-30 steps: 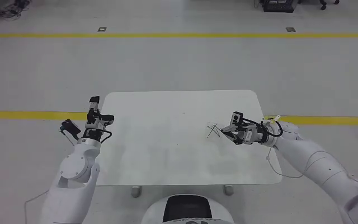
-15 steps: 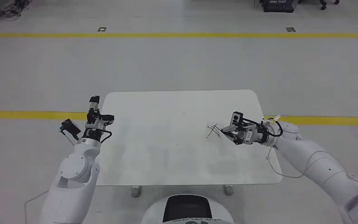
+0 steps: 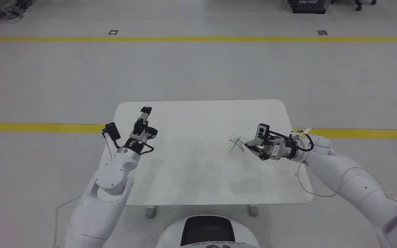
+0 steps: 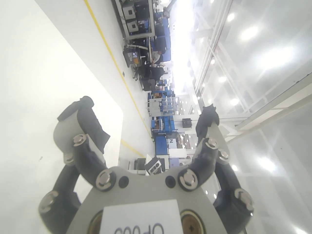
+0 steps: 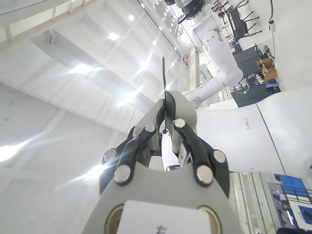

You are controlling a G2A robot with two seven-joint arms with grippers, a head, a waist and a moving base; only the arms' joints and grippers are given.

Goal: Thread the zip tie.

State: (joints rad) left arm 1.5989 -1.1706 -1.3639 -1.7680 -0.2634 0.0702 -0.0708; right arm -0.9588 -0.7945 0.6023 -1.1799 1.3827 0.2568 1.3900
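I'm gripping the zip tie (image 3: pixel 236 144) firmly in the right gripper (image 3: pixel 249 146) above the right half of the table (image 3: pixel 198 180); the left gripper (image 3: pixel 144 116) is hanging wide open near its left edge, so I'm judging a slow, level approach to the free tail best

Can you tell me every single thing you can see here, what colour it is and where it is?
table: one, white, right in front of the robot.
zip ties: several, black and thin, one pinched in the right gripper above the table's right part, the others lying on the table just left of it.
yellow lines: two, yellow, across the floor, one level with the table and one farther off.
floor plates: two, dark, on the floor just past the far yellow line.
left gripper: one, black fingers on grey metal, open and holding nothing, over the table's left part.
right gripper: one, black and grey, shut on the zip tie, over the table's right part.
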